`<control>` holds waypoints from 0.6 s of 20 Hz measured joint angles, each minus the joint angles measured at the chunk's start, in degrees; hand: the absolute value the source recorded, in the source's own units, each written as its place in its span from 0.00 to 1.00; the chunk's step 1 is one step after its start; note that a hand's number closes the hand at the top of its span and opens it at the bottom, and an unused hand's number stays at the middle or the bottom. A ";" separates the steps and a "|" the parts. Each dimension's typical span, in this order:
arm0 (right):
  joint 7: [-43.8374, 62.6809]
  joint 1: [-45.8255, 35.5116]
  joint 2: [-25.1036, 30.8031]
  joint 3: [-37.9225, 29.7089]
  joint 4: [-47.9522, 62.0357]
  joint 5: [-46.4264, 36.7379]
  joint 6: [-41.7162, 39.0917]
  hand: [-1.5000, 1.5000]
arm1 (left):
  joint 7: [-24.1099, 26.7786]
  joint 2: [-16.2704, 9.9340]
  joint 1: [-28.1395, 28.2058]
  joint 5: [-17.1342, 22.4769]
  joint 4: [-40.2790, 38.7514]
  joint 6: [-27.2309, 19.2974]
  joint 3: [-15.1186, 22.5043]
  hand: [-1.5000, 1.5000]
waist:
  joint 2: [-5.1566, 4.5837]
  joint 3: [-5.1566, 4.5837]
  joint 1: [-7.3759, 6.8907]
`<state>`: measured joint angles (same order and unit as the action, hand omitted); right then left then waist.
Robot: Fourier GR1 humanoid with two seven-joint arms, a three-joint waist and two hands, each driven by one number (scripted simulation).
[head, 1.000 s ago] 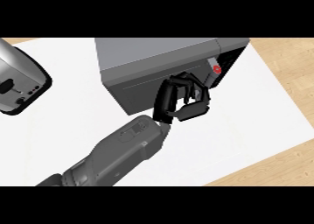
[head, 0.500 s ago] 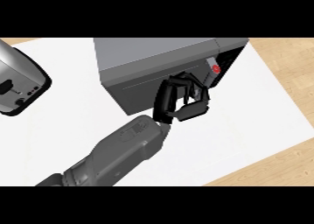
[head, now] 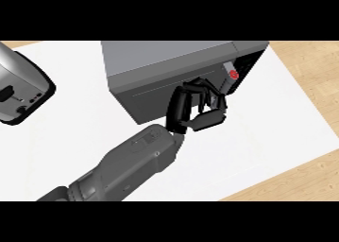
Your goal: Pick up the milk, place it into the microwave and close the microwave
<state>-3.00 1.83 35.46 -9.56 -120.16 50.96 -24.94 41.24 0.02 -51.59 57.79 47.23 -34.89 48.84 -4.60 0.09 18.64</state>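
Bordering room: the white counter lies bare to the right of and below the right hand; its right edge meets wooden floor well beyond the hand.
Microwave: directly ahead of the hand, a grey box whose dark front door lies against the fingers; its black control panel shows up and to the right of them.
Toaster: far left of the hand, well apart, by the counter's left edge.
Right hand: fingers curled together at the door's right end, nothing seen inside them.
Red button: just above the fingertips.
Milk: hidden; cannot tell where.
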 measured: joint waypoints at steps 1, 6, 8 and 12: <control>0.14 -0.08 0.15 0.04 0.04 0.36 -0.16 0.00 | 0.32 -0.01 -0.02 0.08 -0.05 -0.04 0.10 1.00 | -0.03 0.00 0.03; 0.75 -0.32 0.92 -0.16 0.10 2.06 -0.75 0.00 | 1.48 -0.02 -0.01 0.89 -0.30 -0.08 0.18 1.00 | -0.03 0.01 0.28; 0.92 -0.52 1.23 -0.43 0.20 2.61 -0.81 0.00 | 1.72 -0.02 -0.05 1.28 -0.40 -0.10 0.23 1.00 | 0.00 0.01 0.35; 1.36 -0.87 2.00 -0.75 0.19 3.54 -1.26 0.00 | 2.19 -0.03 -0.20 1.82 -0.71 -0.12 0.52 1.00 | 0.06 0.02 0.43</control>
<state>-1.64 0.96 37.46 -10.32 -119.97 54.50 -26.19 43.43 0.00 -51.79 59.61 46.52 -35.00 49.35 -4.54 0.11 19.06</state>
